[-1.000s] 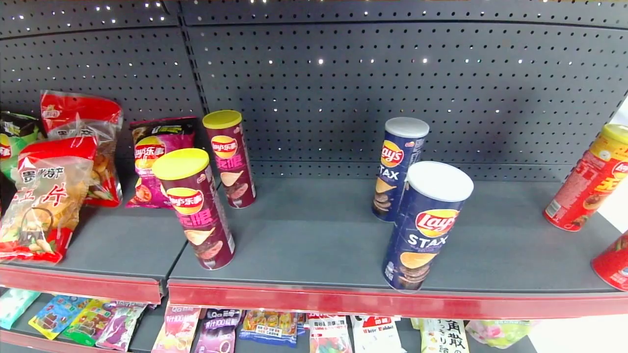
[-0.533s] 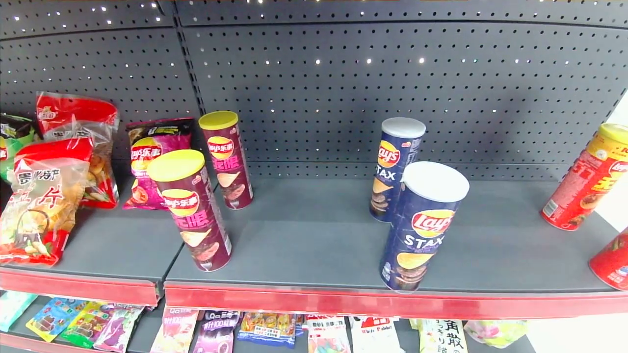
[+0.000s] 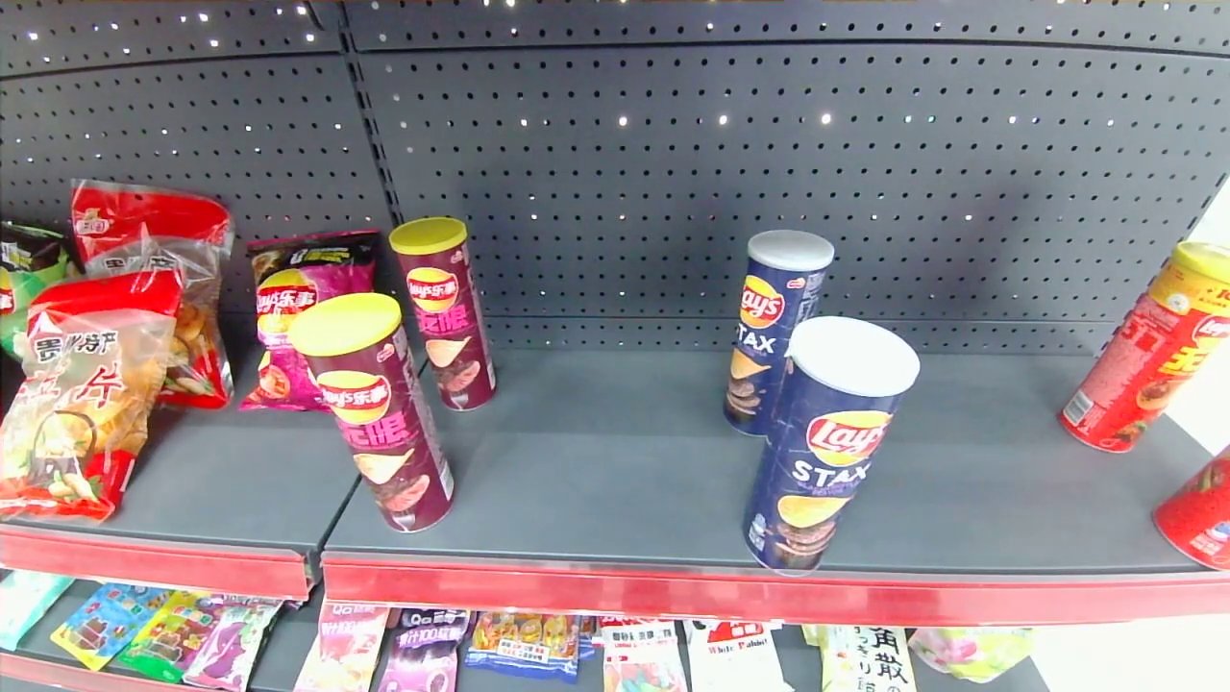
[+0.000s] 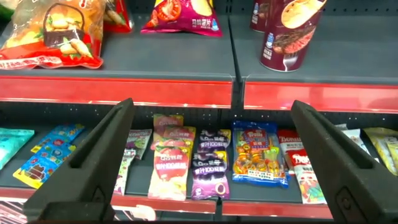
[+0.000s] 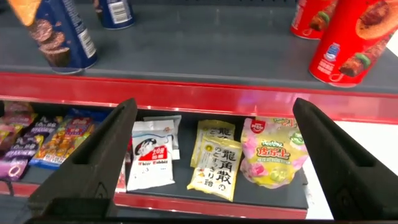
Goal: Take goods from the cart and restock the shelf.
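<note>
A grey shelf (image 3: 615, 481) with a red front lip holds chip cans. Two maroon cans with yellow lids stand at the left: one near the front (image 3: 375, 411), one behind (image 3: 444, 309). Two navy cans with white lids stand in the middle: one at the front edge (image 3: 828, 440), one behind (image 3: 774, 327). Red cans stand at the right (image 3: 1148, 351), (image 3: 1199, 509). My left gripper (image 4: 211, 134) hangs open below the shelf lip, facing the lower shelf's packets. My right gripper (image 5: 214, 134) is also open and empty, in front of the lower shelf.
Snack bags (image 3: 86, 384), (image 3: 298, 308) fill the shelf's left end. The lower shelf carries several small packets (image 4: 208, 163), (image 5: 217, 158). A pegboard back wall (image 3: 730, 163) rises behind the cans. Bare shelf space lies between the maroon and navy cans.
The whole head view shifted slightly earlier, but the camera now holds still. The cans and bags stay where they were.
</note>
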You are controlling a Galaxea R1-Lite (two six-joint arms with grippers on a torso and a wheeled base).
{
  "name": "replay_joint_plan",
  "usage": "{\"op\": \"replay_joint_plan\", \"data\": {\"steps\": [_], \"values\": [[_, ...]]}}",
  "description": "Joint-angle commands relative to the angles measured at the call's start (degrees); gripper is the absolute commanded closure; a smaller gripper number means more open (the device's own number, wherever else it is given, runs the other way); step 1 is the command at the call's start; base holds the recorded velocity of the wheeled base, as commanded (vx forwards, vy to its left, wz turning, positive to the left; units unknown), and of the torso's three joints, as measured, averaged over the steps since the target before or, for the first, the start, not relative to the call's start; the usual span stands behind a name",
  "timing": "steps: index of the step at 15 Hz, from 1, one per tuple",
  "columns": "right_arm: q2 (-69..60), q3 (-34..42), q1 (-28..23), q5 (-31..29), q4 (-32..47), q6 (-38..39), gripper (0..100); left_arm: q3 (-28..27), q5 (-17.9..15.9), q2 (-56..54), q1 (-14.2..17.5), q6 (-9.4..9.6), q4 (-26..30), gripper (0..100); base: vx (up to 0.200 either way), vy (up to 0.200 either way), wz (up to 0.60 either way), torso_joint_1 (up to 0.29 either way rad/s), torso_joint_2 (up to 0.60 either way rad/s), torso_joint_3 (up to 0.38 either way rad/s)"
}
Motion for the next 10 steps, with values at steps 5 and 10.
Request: {"op": "replay_joint_plan", "data": {"steps": [5,10], "values": [[25.51,-24.89,2.11,-0.32,0.84,6.62,0,0.0,0.02,0.07,0.01,0.02,-0.01,0,0.0,0.0,0.0,0.0,0.0,0.0],[25.51,-15.13,19.6,0.47,-0.04,3.1,0,0.0,0.02,0.07,0.01,0.02,-0.01,0,0.0,0.0,0.0,0.0,0.0,0.0]]}}
